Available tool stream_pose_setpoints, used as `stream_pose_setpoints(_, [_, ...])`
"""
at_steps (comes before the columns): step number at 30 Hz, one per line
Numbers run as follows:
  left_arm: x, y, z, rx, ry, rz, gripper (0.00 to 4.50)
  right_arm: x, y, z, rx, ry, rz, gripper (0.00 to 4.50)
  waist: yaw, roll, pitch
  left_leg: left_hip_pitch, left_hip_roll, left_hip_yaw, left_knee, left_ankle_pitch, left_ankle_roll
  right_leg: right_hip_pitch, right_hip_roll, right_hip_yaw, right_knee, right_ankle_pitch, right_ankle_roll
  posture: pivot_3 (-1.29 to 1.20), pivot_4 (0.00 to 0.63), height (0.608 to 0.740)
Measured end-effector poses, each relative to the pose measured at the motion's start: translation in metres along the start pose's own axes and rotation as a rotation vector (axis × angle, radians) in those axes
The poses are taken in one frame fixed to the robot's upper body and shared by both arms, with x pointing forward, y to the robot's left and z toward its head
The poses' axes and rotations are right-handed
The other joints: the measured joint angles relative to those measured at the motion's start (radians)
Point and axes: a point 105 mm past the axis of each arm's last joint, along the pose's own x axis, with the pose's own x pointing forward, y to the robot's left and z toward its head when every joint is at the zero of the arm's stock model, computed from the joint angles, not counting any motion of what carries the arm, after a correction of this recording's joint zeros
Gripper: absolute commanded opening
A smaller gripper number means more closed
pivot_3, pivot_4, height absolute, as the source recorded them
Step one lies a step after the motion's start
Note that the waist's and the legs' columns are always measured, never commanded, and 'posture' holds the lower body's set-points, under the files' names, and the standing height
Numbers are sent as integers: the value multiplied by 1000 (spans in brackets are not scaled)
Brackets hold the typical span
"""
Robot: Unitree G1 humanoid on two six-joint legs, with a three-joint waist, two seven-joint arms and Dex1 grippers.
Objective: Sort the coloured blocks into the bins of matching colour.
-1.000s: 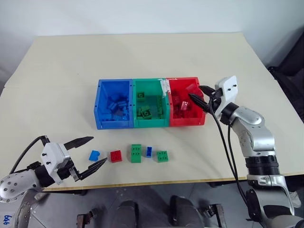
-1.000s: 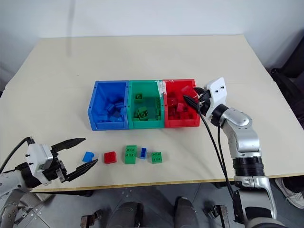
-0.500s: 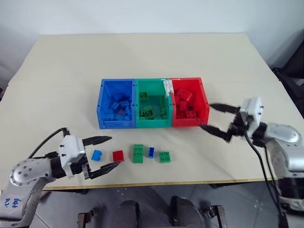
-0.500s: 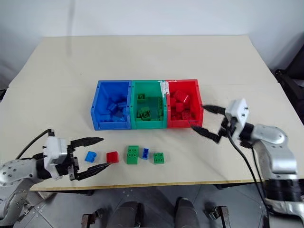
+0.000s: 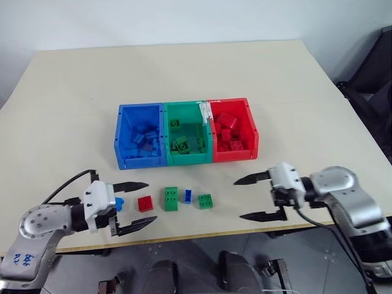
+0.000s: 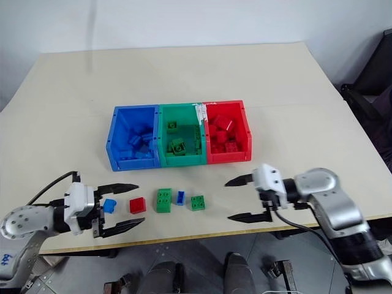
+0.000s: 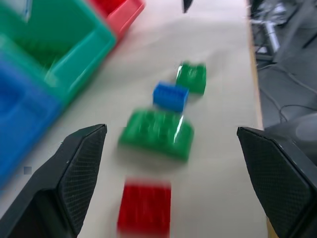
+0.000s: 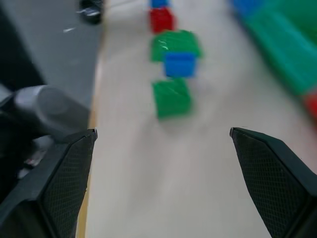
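My right gripper point(image 5: 256, 196) is back from the red bin point(image 5: 253, 139), jaws spread, empty. Left gripper point(image 5: 131, 205) spread near blue brick point(image 5: 119, 201). Five bricks remain on the surface point(image 5: 294, 122).

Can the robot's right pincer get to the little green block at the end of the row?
Probably yes. The right pincer is open, low over the table and pointing at the small green block. Only bare tabletop lies between them, and that block is the nearest in the row.
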Motion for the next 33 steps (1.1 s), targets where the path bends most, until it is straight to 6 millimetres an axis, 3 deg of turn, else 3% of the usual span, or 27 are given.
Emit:
stream_pose_setpoints(6, [-19,-18,-8,-27,57,29,4500,44,-2,-13,-63,59,66,4487,10,-1,-1,-1,-1,-1,0,-1,1,0,-1,0,0,0,0,0,150,740])
stream_pose_setpoints(9, [-20,-27,-9,-35,67,19,4500,50,-10,-13,-82,69,45,3928,11,-2,-1,-1,-1,-1,0,-1,1,0,-1,-1,0,0,-1,0,150,740])
stream_pose_setpoints(16, [-20,-26,-3,-12,62,43,4500,65,-12,-20,-54,56,38,1636,10,-2,-1,-1,-1,0,0,-1,1,-1,-1,-1,0,0,-1,0,150,740])
stream_pose_setpoints(21, [-19,-22,-2,-2,55,63,4500,62,-16,-18,-52,38,7,1636,9,-2,-1,-1,-1,0,0,-1,1,-1,-1,-1,0,0,-1,0,150,740])
stream_pose_setpoints(26, [-23,-16,0,-13,22,145,4500,42,-38,2,-1,-84,-127,1636,6,-2,-1,-1,-1,-1,0,-1,1,0,-1,-1,1,0,-1,0,150,740])
stream_pose_setpoints(30, [-32,-10,2,-38,-12,242,4500,32,-76,51,33,-278,-274,1636,-9,-2,-1,0,1,1,0,-2,0,-2,0,-1,2,0,-1,0,150,740])
stream_pose_setpoints(33, [-41,-10,-1,-57,-6,294,4500,35,-105,80,-5,-337,-371,1636,-12,-2,-1,0,1,1,0,-2,-1,-4,0,-1,4,-1,-3,0,150,740])
